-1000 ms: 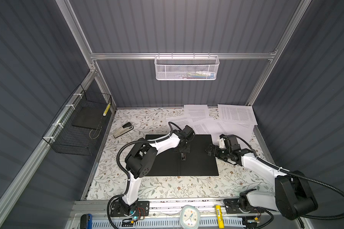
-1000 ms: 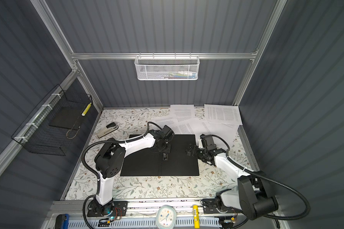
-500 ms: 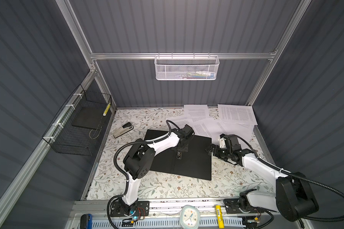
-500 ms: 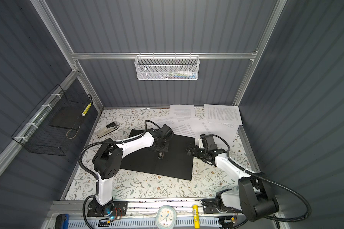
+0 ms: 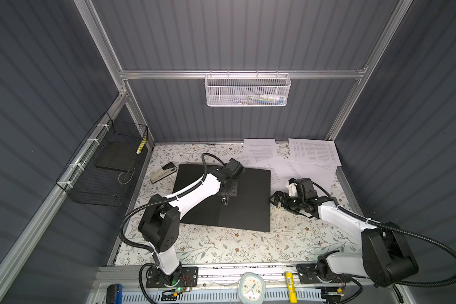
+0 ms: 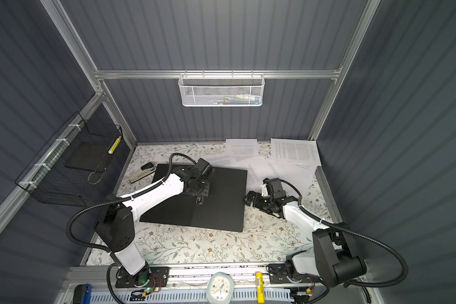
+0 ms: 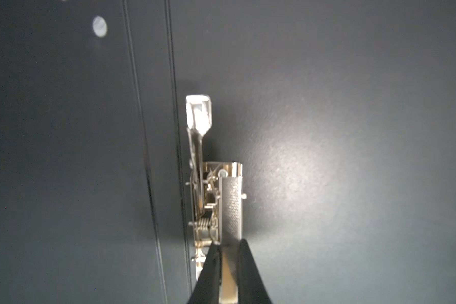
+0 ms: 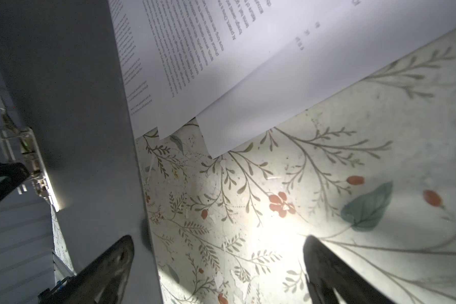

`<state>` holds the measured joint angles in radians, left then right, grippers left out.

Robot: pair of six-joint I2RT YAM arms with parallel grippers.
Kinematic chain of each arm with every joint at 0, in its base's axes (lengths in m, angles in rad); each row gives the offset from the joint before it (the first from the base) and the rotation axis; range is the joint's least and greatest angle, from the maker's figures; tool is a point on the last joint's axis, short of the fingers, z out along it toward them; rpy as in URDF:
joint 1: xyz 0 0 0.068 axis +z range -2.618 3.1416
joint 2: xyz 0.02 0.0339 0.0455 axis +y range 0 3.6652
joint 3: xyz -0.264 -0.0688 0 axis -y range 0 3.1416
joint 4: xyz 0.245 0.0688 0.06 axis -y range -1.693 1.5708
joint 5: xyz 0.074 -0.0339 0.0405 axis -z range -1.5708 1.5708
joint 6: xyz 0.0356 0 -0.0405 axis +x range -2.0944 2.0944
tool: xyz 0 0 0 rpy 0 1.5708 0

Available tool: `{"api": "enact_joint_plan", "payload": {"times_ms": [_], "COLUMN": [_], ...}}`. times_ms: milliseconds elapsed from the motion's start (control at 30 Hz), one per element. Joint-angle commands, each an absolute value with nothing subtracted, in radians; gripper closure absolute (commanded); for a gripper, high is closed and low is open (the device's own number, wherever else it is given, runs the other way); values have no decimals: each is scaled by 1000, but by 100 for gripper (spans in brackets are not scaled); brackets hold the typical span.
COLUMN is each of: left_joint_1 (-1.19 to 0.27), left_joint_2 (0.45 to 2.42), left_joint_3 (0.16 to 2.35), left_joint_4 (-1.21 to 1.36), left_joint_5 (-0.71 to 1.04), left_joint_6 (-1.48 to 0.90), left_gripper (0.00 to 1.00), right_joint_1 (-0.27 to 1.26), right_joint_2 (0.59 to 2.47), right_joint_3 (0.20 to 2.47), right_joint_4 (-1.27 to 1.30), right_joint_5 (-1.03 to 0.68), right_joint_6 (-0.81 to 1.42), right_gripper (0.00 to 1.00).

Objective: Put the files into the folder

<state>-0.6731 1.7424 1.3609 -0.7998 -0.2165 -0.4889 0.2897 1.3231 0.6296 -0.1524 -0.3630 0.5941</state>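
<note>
The folder (image 5: 250,194) hangs open above the middle of the flowered table (image 5: 221,247), black inside facing up, a little askew to the table's edges in both top views. The left gripper (image 7: 228,243) is up off the table, its jaws closed tight on the patterned metal plate of the clip (image 7: 231,208); the clip's lever stands up beside that plate. The right gripper (image 8: 219,242) sits low at the folder's right edge with its jaws spread wide and nothing between them; one finger (image 8: 111,260) hangs over the folder's edge, the other over bare table. The files (image 5: 313,152) lie loose and overlapping at the back right of the table, outside the folder, whose far right corner covers part of the nearest sheet. A stapler (image 5: 162,172) lies to the folder's left
</note>
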Motion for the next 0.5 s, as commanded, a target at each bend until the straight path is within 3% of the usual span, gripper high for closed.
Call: {"api": "enact_joint_plan", "payload": {"times_ms": [0, 300, 400, 467], "left_joint_1": [-629, -597, -592, -591], "left_joint_2": [1709, 1762, 1761, 1743], "left_joint_3": [1309, 1205, 1196, 1204], "left_joint_4": [-795, -700, -687, -695], "left_joint_5": [-200, -179, -173, -172], "left_joint_6": [-447, -431, -431, -434], "left_gripper": [100, 100, 85, 64], "right_joint_1": [295, 295, 293, 290], "right_joint_2": [1320, 1326, 1325, 1321], "right_joint_3": [669, 697, 707, 720], "right_joint_4": [-174, -205, -210, -223], "right_joint_5": [-358, -299, -284, -263], "right_joint_6": [595, 588, 587, 583], "right_gripper": [1, 1, 1, 1]}}
